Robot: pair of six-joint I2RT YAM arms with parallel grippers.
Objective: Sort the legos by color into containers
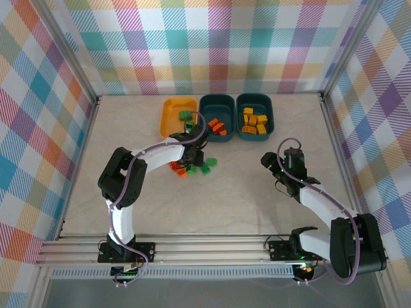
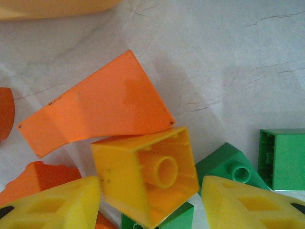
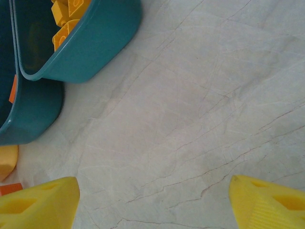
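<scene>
My left gripper (image 1: 192, 156) is down over a small pile of legos on the table in front of the tubs. In the left wrist view its yellow fingertips close on a yellow lego (image 2: 145, 174) from both sides; the brick is tilted, hollow side up. Around it lie a large orange curved piece (image 2: 100, 109) and green bricks (image 2: 283, 157). The yellow-orange container (image 1: 173, 115) holds a green lego (image 1: 186, 116). The middle teal container (image 1: 217, 106) holds orange ones, the right teal container (image 1: 255, 102) yellow ones. My right gripper (image 1: 268, 160) hovers open over bare table (image 3: 152, 200).
Loose green legos (image 1: 205, 167) and orange legos (image 1: 178, 168) lie beside the left gripper. The two teal tubs (image 3: 95, 43) show at the upper left of the right wrist view. Metal frame posts and checkered walls bound the table on three sides.
</scene>
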